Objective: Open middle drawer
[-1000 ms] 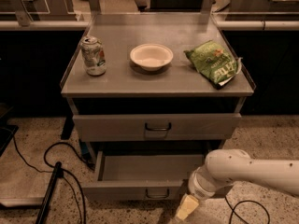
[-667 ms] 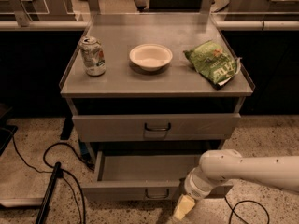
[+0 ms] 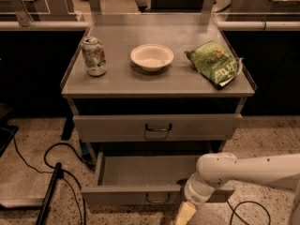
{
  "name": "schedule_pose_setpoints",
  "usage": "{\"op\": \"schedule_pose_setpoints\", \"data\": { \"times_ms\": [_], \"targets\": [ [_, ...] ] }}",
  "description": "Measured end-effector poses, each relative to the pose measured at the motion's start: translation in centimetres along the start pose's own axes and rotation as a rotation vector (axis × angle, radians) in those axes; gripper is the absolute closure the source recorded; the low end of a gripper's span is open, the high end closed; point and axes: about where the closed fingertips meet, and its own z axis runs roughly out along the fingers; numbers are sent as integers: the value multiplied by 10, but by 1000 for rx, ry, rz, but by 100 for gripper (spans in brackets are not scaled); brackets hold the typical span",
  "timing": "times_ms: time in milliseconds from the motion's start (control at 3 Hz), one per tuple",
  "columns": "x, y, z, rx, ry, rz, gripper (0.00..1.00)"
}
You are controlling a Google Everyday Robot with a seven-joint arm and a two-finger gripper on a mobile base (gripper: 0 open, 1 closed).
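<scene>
The middle drawer (image 3: 140, 171) is a grey shallow tray pulled out toward me below the closed upper drawer (image 3: 158, 127). Its low front panel (image 3: 117, 196) carries a small dark loop handle (image 3: 157, 199). My gripper (image 3: 185, 213) hangs at the bottom edge of the camera view, just in front of the drawer's front panel and to the right of the handle. My white arm (image 3: 243, 170) reaches in from the right and covers the drawer's right front corner. The inside of the drawer that shows holds nothing.
On the cabinet top (image 3: 159, 81) stand a drink can (image 3: 94, 56), a white bowl (image 3: 152, 57) and a green chip bag (image 3: 214, 63). Black cables (image 3: 56, 172) lie on the speckled floor at the left. A dark counter runs behind.
My arm and gripper have shifted slightly left and down along the drawer's front. The drawer stands pulled out slightly further than before.
</scene>
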Motion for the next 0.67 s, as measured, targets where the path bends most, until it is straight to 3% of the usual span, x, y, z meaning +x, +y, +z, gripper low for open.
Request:
{"op": "schedule_pose_setpoints", "data": {
  "times_ms": [333,667],
  "targets": [
    [0,0,-1,0,0,0,0],
    [20,39,-27,-51,41,-9,0]
  ]
}}
